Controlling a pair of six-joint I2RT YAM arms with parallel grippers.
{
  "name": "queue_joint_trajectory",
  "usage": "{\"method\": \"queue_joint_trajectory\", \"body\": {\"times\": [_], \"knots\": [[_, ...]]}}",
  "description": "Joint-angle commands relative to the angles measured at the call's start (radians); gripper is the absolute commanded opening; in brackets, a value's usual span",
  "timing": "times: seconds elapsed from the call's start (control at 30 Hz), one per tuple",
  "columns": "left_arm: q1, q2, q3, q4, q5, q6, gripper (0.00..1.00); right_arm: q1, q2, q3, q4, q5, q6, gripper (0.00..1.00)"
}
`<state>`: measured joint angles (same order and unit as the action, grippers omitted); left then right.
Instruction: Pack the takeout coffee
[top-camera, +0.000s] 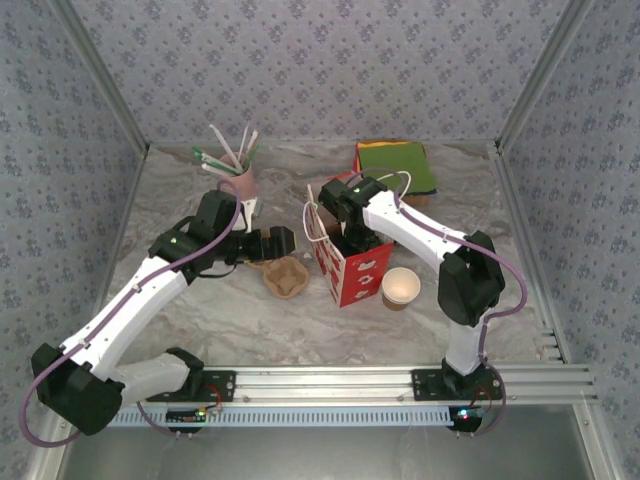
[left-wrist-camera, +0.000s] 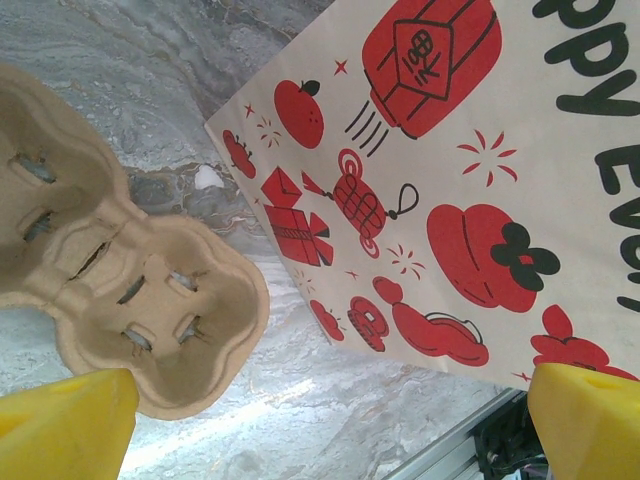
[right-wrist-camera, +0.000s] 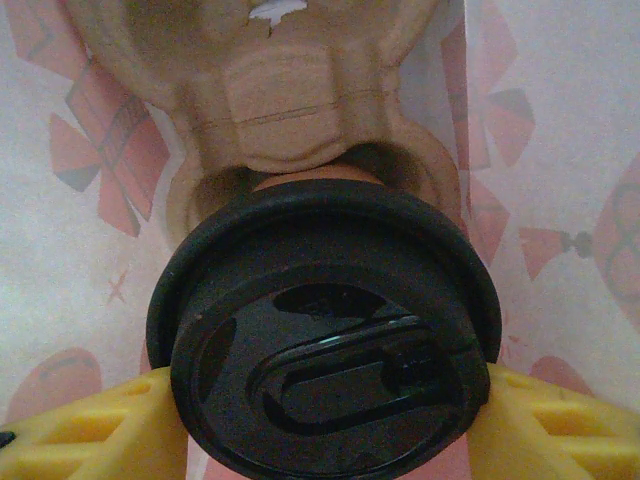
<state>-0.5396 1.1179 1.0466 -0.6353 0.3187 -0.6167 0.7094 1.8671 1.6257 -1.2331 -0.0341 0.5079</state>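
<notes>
Right claw (right-wrist-camera: 325, 425): clamped on the takeout coffee (right-wrist-camera: 325, 340), lower centre of frame.
Coffee place: held inside the paper bag (top-camera: 352, 272), centre of overhead frame.
Left claw (left-wrist-camera: 325, 425): spread apart, left of bag.

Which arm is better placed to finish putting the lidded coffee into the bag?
Right: the right gripper is down inside the bag, fingers either side of the coffee, above a cardboard tray. The left gripper hangs open outside the bag.
</notes>
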Motion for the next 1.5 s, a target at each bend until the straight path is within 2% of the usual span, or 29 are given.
{"method": "queue_joint_trajectory", "body": {"times": [0.0,1.47], "knots": [[-0.004,-0.017,0.03,0.018,0.015,0.02,1.0,0.005,0.086,-0.035,0.024,0.02,-0.009,0.64],[-0.005,-0.018,0.03,0.002,0.0,0.024,1.0,0.013,0.078,-0.007,0.006,0.031,-0.005,0.66]]}}
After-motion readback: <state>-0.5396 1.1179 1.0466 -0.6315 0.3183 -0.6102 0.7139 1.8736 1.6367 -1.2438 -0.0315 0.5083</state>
